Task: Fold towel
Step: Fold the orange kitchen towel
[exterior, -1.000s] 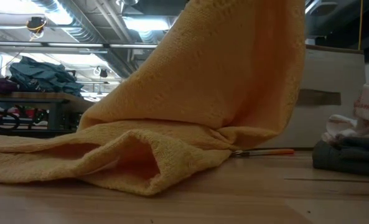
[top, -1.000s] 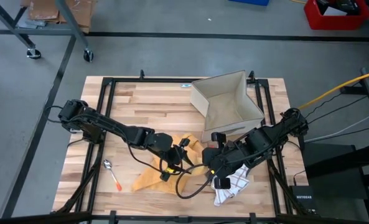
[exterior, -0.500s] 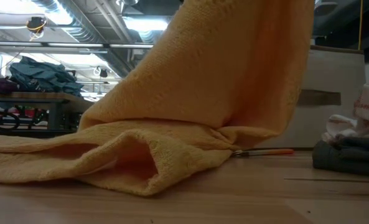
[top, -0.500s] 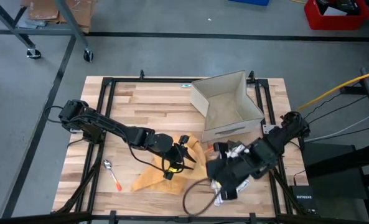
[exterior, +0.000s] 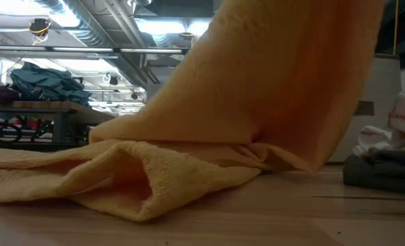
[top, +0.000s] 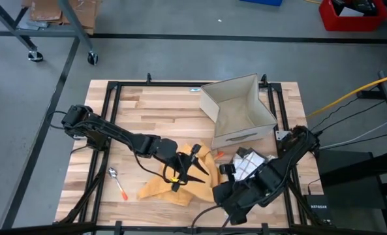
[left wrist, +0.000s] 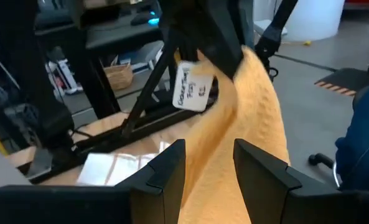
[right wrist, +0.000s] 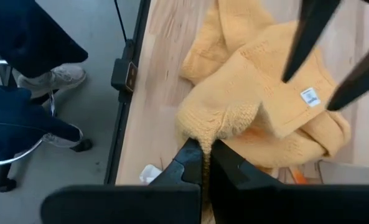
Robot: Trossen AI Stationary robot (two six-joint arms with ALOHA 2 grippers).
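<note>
Down at six o'clock on the wooden table [top: 154, 104]: the towel [top: 160, 186], mustard-yellow, thick and nubbly, nowhere near flat. Bunched into a loose heap, with one soft rolled fold lying open toward the low camera. Rises from that heap as a broad slanting sheet, up and out of the low view's top. Small white tag [right wrist: 308, 96] showing on an upturned flap.

Right gripper [right wrist: 203, 155] at the heap's four o'clock edge, pinched tight on a fuzzy corner of the cloth and holding it off the wood. Left gripper [left wrist: 209, 146] over the heap's upper part, at about twelve o'clock of it, spread apart, a ridge of towel running up between the two prongs, no clamp on it.

Elsewhere on the table: cardboard box [top: 239, 108] at one o'clock, a checked white cloth [top: 248, 163] at four o'clock, a spoon [top: 113, 172] at eight o'clock.
</note>
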